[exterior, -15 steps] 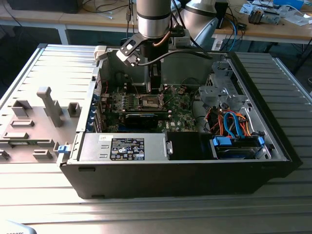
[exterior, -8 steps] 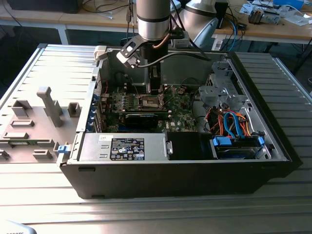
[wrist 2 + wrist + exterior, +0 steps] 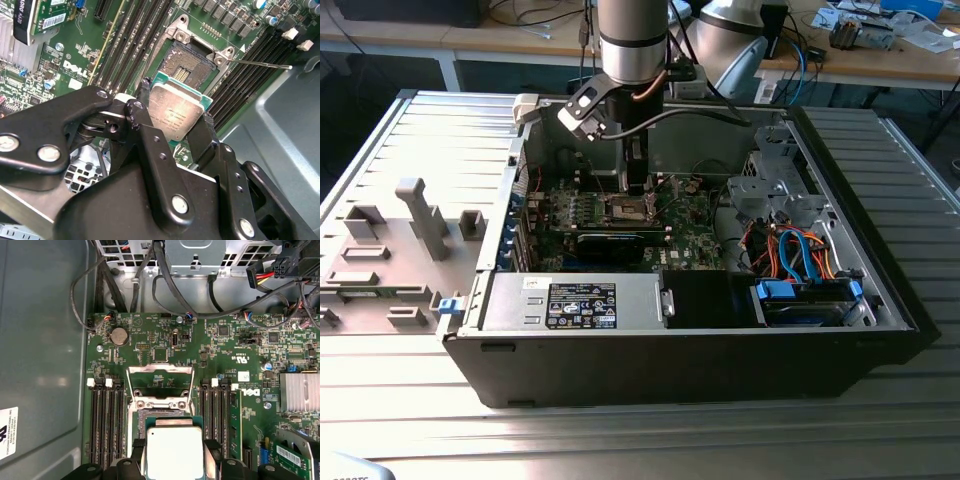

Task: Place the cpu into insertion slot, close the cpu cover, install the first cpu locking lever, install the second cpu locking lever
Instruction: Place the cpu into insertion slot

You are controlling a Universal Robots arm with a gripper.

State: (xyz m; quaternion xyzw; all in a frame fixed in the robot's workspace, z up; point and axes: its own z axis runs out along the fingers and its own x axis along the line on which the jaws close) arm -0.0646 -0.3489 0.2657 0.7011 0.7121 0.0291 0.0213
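Cpu (image 3: 175, 112) pinched by the fingers (image 3: 202, 137) over the insertion slot (image 3: 187, 70); first wrist view shows the cpu cover (image 3: 160, 369) open.

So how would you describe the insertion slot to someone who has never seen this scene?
Inside the open computer case, find the green motherboard. Between its two banks of long dark memory slots sits the insertion slot, close to the cpu held in the gripper. It alone is a small square with a brownish-gold contact field and a metal rim.
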